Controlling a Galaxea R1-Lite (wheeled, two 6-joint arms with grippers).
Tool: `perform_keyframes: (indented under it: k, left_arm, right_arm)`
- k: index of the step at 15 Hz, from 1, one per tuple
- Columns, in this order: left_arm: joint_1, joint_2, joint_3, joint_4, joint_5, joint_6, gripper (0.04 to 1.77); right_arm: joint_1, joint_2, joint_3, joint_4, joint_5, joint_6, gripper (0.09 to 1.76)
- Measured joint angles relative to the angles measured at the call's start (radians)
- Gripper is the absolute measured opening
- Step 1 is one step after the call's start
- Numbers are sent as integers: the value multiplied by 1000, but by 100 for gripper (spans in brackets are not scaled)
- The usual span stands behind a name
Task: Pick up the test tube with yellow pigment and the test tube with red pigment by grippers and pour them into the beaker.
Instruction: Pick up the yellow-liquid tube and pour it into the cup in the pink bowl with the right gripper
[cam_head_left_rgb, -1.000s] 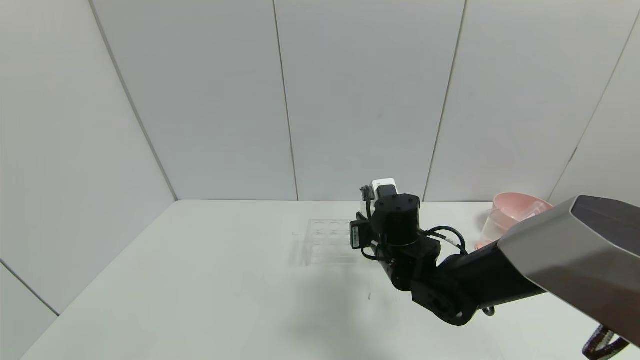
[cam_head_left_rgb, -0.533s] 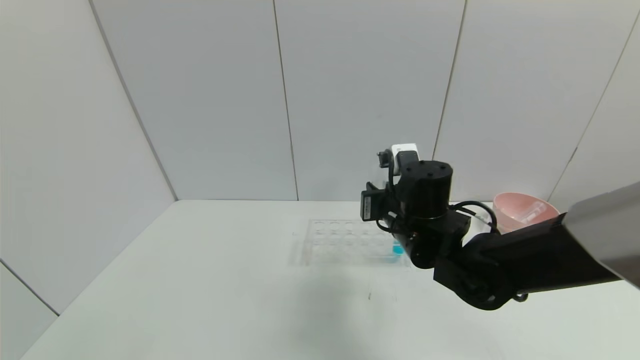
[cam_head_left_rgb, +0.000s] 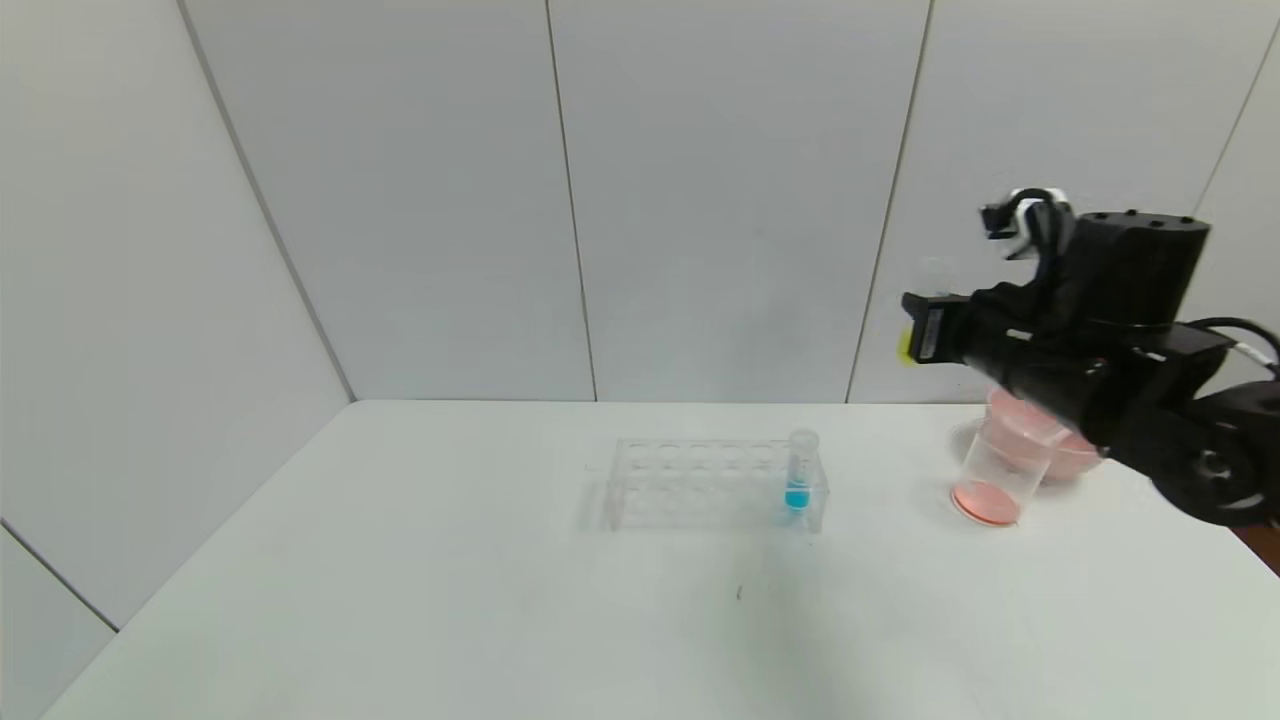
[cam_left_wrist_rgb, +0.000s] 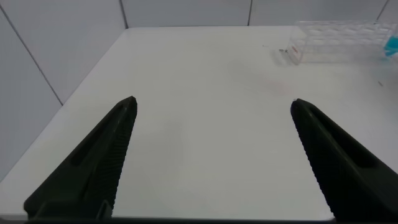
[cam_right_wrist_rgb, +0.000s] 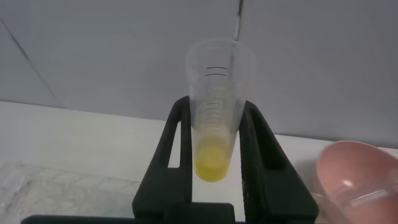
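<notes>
The right hand (cam_head_left_rgb: 925, 335) is raised high above the right side of the table (cam_head_left_rgb: 400, 600), up in front of the back wall, and it grips the test tube with yellow pigment (cam_right_wrist_rgb: 216, 112) between its two black fingers (cam_right_wrist_rgb: 176, 146). In the right wrist view the tube stands between the fingers with its open mouth above them and its rounded bottom between them, where a small pool of bright yellow liquid sits. In the head view only the tube's clear upper end (cam_head_left_rgb: 936, 275) and a spot of yellow at the hand's front show.

Below the hand and a little toward the robot, the beaker (cam_head_left_rgb: 995, 475) stands upright on the table, with a thin layer of orange-red liquid covering its bottom. Just behind it, and partly hidden by the right arm, is the pink bowl (cam_head_left_rgb: 1040, 440); the right wrist view shows something clear lying inside the bowl (cam_right_wrist_rgb: 357, 180), too unclear to name.

Well apart to the left, near the middle of the table, stands the clear tube rack (cam_head_left_rgb: 700, 485). A tube with blue liquid (cam_head_left_rgb: 799, 475) stands upright in a hole at its right end.

The left hand (cam_left_wrist_rgb: 211, 158) hovers over the left part of the table with its fingers spread wide and nothing between them; the rack (cam_left_wrist_rgb: 339, 40) shows far off in its view.
</notes>
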Motion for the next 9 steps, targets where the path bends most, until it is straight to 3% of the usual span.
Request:
perform_keyframes:
  k: [5, 9]
  left_arm:
    - [0, 0, 0, 0, 0, 0, 176]
    - [0, 0, 0, 0, 0, 0, 176]
  right_arm:
    - [-337, -95, 72, 2, 275, -43, 51]
    - [-517, -82, 73, -16, 464, -341, 51]
